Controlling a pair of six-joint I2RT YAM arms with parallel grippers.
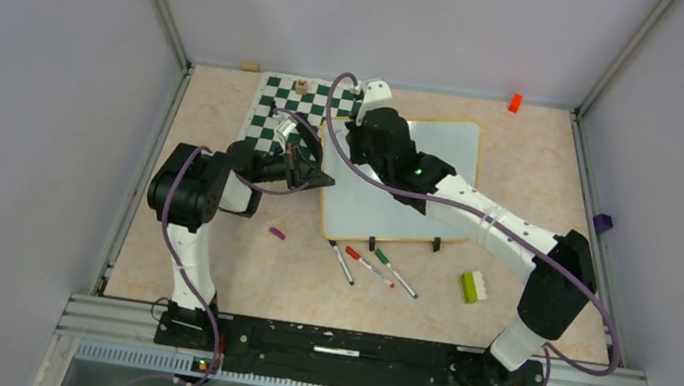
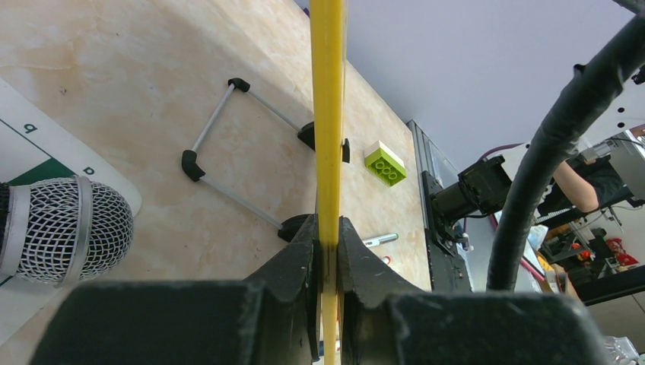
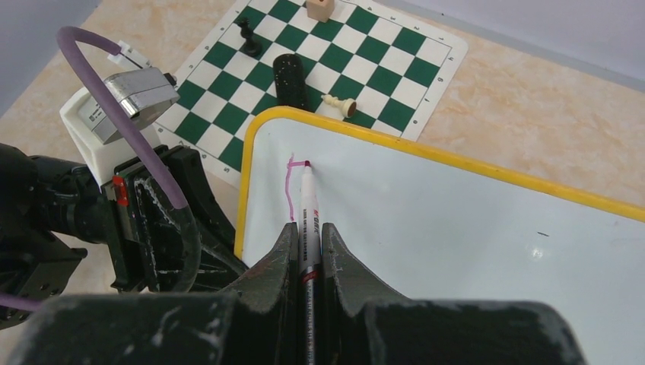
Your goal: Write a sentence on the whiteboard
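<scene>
The whiteboard (image 1: 421, 179) lies mid-table, white with a yellow rim (image 3: 456, 158). My left gripper (image 1: 312, 174) is shut on its left rim, seen edge-on as a yellow strip (image 2: 328, 114) between the fingers. My right gripper (image 3: 307, 236) is shut on a white marker (image 3: 308, 209) whose tip touches the board near its far left corner. Of the sentence only a first purple stroke (image 3: 291, 182) shows: a short top bar and a downward line. In the top view the right arm (image 1: 394, 155) partly hides the writing.
The green-and-white chess mat (image 1: 294, 111) lies left of the board with chess pieces (image 3: 338, 103) and a microphone (image 2: 65, 228). Three markers (image 1: 373, 266), a purple cap (image 1: 277, 233) and a green brick (image 1: 472, 286) lie in front.
</scene>
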